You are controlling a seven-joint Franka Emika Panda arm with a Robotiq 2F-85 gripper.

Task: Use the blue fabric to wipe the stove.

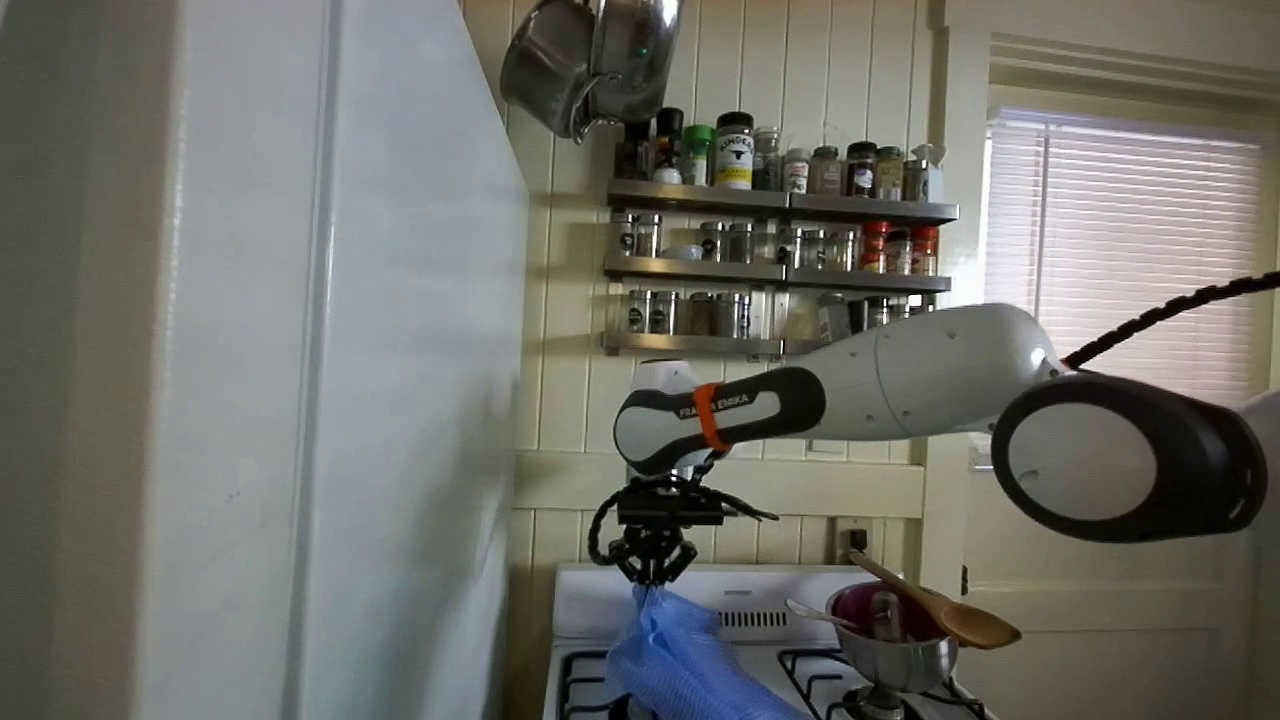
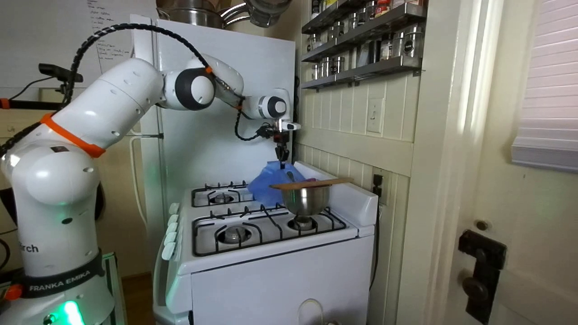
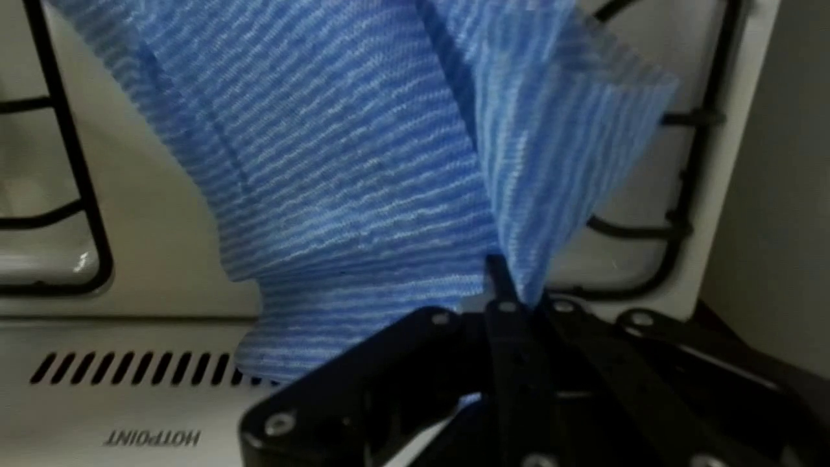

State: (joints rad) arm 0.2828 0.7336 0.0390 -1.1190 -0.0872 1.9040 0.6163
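My gripper (image 1: 650, 582) is shut on the blue fabric (image 1: 685, 660) and holds it by a gathered upper part. In the wrist view the gripper (image 3: 524, 292) pinches a fold of the striped blue fabric (image 3: 363, 168). The rest of the fabric spreads out below the jaws. In an exterior view the gripper (image 2: 282, 165) is over the far rear part of the white stove (image 2: 280, 266), and the fabric (image 2: 264, 187) hangs down to the grates beside the backguard. The stove top (image 3: 152, 259) also shows in the wrist view. The fabric's lower edge is partly hidden behind a bowl.
A metal bowl (image 2: 307, 201) with a wooden spoon (image 2: 311, 184) across it stands on a rear burner, close beside the fabric. A tall white refrigerator (image 1: 420, 300) flanks the stove. The stove's backguard (image 1: 590, 600) rises behind. Spice shelves (image 1: 700, 265) hang on the wall above.
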